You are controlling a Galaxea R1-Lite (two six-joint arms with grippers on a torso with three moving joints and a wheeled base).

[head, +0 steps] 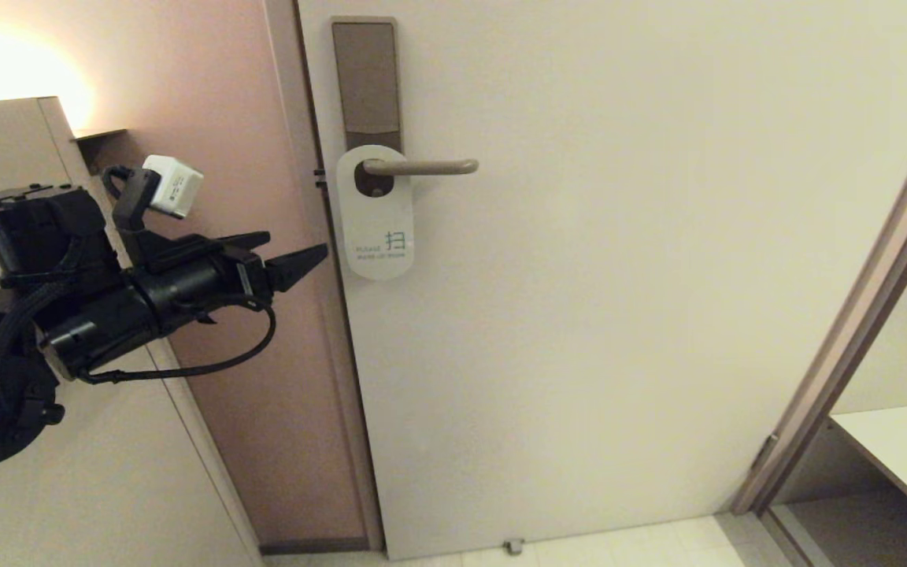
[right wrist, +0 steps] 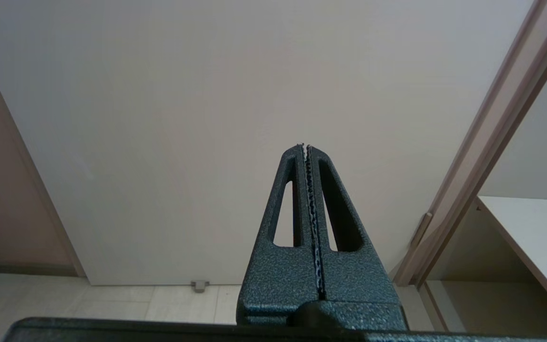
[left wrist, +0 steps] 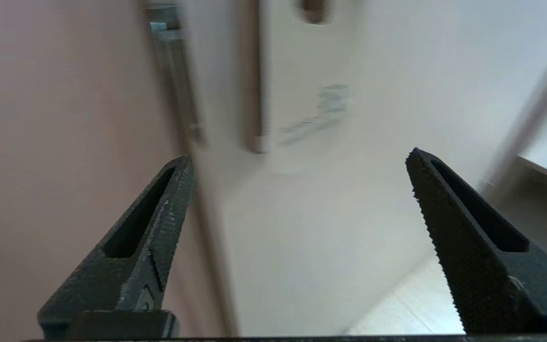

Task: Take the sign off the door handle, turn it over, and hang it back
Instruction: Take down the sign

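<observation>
The sign (head: 375,220) hangs on the door handle (head: 422,167) by its oval hole, white side out with teal print near its lower end. The handle is a slim bronze-grey lever sticking out to the right of a tall backplate (head: 366,75). My left gripper (head: 298,242) is open and empty, level with the sign's lower end and just left of it, apart from it. In the left wrist view the gripper (left wrist: 299,156) faces the blurred sign (left wrist: 323,71). My right gripper (right wrist: 306,147) is shut and empty, low before the door, out of the head view.
The cream door (head: 619,315) fills the middle. A pink wall strip (head: 249,118) and a beige panel (head: 5,157) stand to its left. A brown frame (head: 855,331) and a white shelf (head: 902,441) are at the right. A small door stop (head: 513,546) sits on the floor.
</observation>
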